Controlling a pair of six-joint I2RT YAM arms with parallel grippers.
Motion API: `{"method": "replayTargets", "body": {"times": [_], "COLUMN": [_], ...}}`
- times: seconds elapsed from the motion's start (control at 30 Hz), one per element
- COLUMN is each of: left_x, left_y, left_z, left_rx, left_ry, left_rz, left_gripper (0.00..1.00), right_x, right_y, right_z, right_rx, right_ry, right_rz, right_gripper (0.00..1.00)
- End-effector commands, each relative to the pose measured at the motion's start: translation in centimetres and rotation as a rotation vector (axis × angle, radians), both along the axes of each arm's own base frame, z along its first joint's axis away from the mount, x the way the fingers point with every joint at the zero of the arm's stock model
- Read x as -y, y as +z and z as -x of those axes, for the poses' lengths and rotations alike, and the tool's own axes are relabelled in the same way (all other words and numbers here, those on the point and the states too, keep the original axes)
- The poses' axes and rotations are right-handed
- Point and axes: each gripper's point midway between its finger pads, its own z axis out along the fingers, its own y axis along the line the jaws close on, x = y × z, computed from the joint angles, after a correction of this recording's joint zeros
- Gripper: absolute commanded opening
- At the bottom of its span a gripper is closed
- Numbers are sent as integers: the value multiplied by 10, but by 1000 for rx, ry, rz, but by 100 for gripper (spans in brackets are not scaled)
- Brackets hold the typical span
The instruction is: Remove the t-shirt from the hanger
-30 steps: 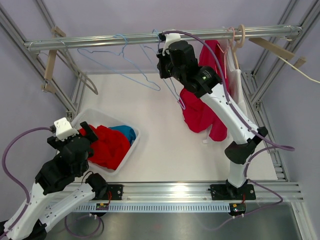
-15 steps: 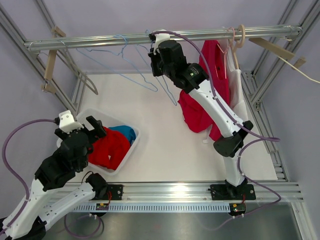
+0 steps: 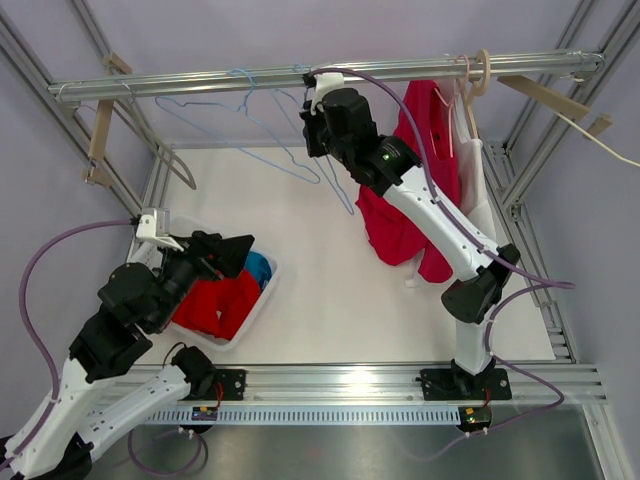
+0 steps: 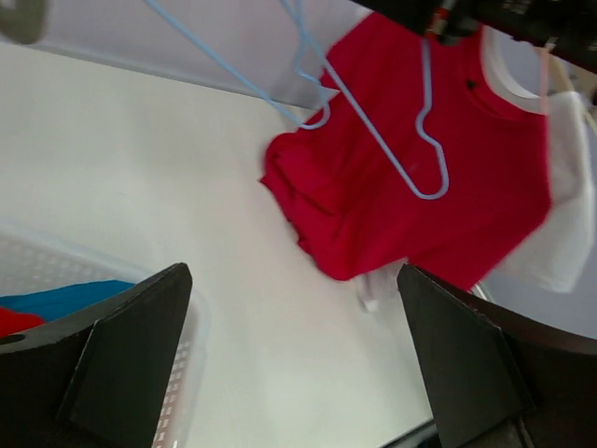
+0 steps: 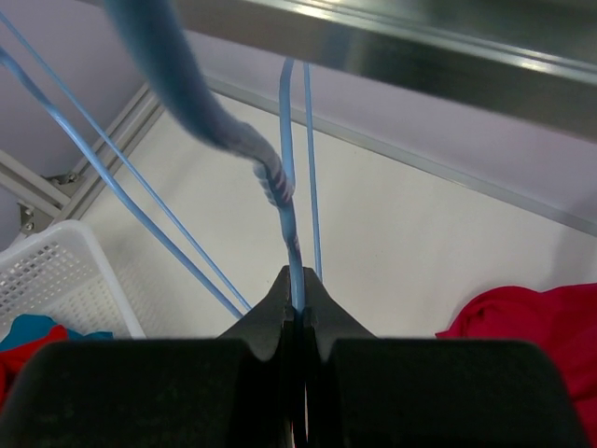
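Red short-sleeved t-shirt (image 3: pixel 388 232) hangs at the right end of the silver metal rail (image 3: pixel 180 80), on its hanger and partly hidden by the right arm, with a white garment (image 4: pixel 569 215) just beside it. The right gripper (image 5: pixel 298 285) is pinched tight on the thin neck of a bare light-blue wire hanger (image 5: pixel 292 229) just below the rail. The left gripper (image 4: pixel 294 271), fingers spread wide and empty, points towards the shirt from above the white plastic laundry basket (image 3: pixel 258 300) of red and blue clothes (image 3: pixel 215 305).

The step looks like parking the empty hanger before the shirt is tackled. It is best done by seating the hook fully over the rail before letting go and keeping the wire clear of neighbouring hangers so that nothing tangles.

Compared with a second ago, the right gripper has carried the hanger slightly left along the rail. The left gripper has swung up from the basket towards the shirt, which has not moved.
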Motion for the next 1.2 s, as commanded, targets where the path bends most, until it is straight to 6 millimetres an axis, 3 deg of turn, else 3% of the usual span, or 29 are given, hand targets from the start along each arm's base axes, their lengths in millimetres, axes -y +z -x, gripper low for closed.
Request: {"method": "replayTargets", "body": {"times": [0.0, 0.27, 0.37, 0.4, 0.43, 0.57, 0.63, 0.7, 0.73, 0.77, 0.83, 0.93, 0.97, 1.07, 1.13, 1.17], "left_x": [33, 58, 66, 68, 70, 77, 83, 87, 91, 93, 97, 99, 98, 96, 97, 97], "left_y": [32, 22, 18, 18, 19, 26, 28, 27, 25, 23, 17, 11, 12, 14, 11, 10], "left_z": [12, 14, 13, 13, 15, 22, 29, 33, 37, 38, 41, 43, 45, 50, 52, 52], "left_rx": [114, 135, 137, 138, 144, 182, 195, 197, 197, 192, 183, 181, 190, 210, 207, 204], "left_ry": [-193, -316, -352, -361, -381, -449, -501, -536, -569, -583, -615, -635, -637, -651, -664, -667], "left_rz": [53, -8, -28, -34, -36, -63, -69, -74, -77, -79, -85, -100, -99, -101, -102, -100], "left_gripper": [99, 99, 99, 99, 99, 99, 99, 99, 99, 99, 99, 99, 99, 99, 99, 99], "right_x": [9, 8, 10, 11, 11, 24, 35, 41, 51, 54, 66, 101, 110, 161, 198, 206], "right_y": [0, 12, 8, 9, 12, 34, 56, 61, 80, 73, 79, 92, 82, 77, 81, 79], "right_z": [18, 28, 26, 26, 26, 39, 52, 63, 75, 79, 89, 108, 106, 99, 97, 96], "right_rx": [-20, -15, -23, -24, -18, 17, 46, 54, 89, 82, 94, 116, 99, 89, 106, 103], "right_ry": [13, 44, 30, 24, 20, 14, 25, 45, 52, 64, 67, 54, 34, -111, -217, -241], "right_rz": [15, -33, -26, -27, -38, -77, -111, -124, -157, -145, -157, -187, -172, -149, -145, -144], "right_gripper": [0, 0, 3, 9, 26, 61, 68, 73, 73, 73, 71, 65, 63, 49, 47, 47]}}
